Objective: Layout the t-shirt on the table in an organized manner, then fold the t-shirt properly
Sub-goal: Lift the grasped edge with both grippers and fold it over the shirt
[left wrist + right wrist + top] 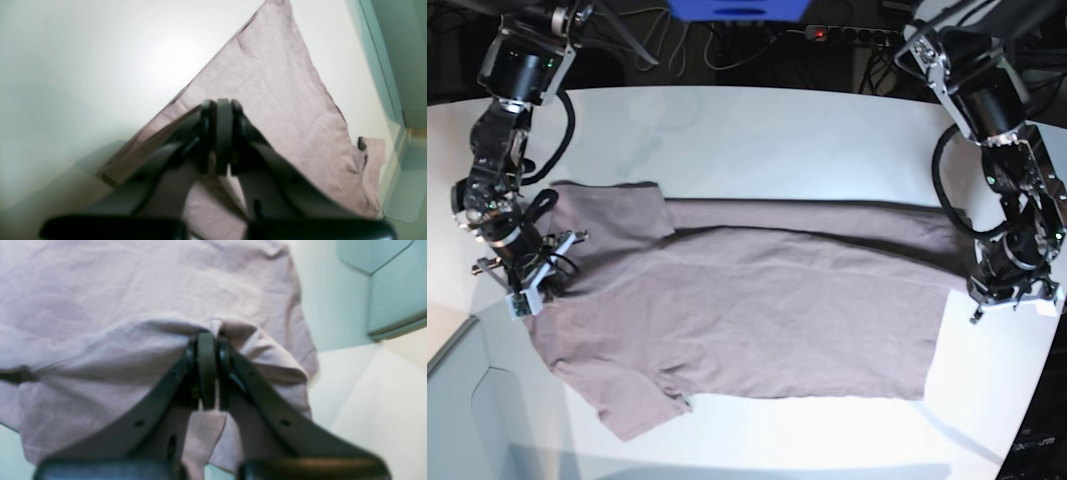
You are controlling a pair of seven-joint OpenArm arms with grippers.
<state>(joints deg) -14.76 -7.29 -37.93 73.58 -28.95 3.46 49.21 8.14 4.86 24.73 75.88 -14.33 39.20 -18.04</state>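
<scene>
The mauve-grey t-shirt (757,320) lies spread across the white table (777,140), neck end at the left and hem at the right. My right gripper (535,283) sits at the shirt's left end by the shoulder. In the right wrist view it (211,333) is shut on a raised pinch of the t-shirt (133,283). Partway along the hem is my left gripper (987,287). The left wrist view shows it (223,104) shut with the t-shirt (273,83) caught at its tips and stretched away flat.
Cables, a power strip (842,35) and a blue object (737,8) lie behind the table's back edge. The table's curved front edge (487,370) runs close to the shirt's lower left sleeve, with grey floor beyond. Both arm bases stand at the back corners.
</scene>
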